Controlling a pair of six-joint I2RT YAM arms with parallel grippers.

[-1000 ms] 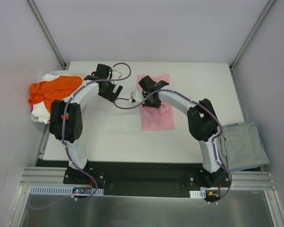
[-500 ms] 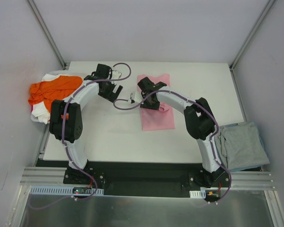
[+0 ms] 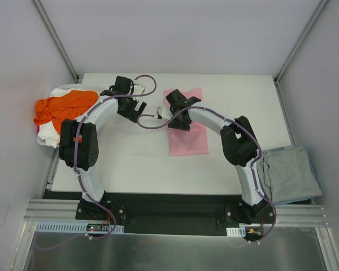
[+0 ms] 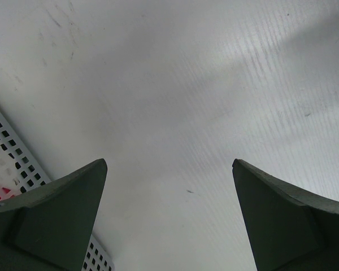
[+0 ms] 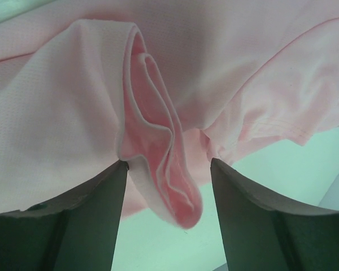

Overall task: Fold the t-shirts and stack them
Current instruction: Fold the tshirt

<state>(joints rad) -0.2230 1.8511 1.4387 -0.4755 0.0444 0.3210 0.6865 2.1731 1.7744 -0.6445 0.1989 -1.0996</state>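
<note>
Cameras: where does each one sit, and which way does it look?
Top: above and behind the arms, looking down on the table; both arms show.
Left wrist: on the left arm, looking down at bare table; the open left pincer shows.
Right wrist: on the right arm, looking at the pink shirt; the right pincer shows, open round a fold.
Shared: top and right wrist both see the pink shirt.

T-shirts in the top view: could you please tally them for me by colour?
Pink t-shirt: 1
Orange t-shirt: 1
White t-shirt: 1
Grey t-shirt: 1
Total: 4
</note>
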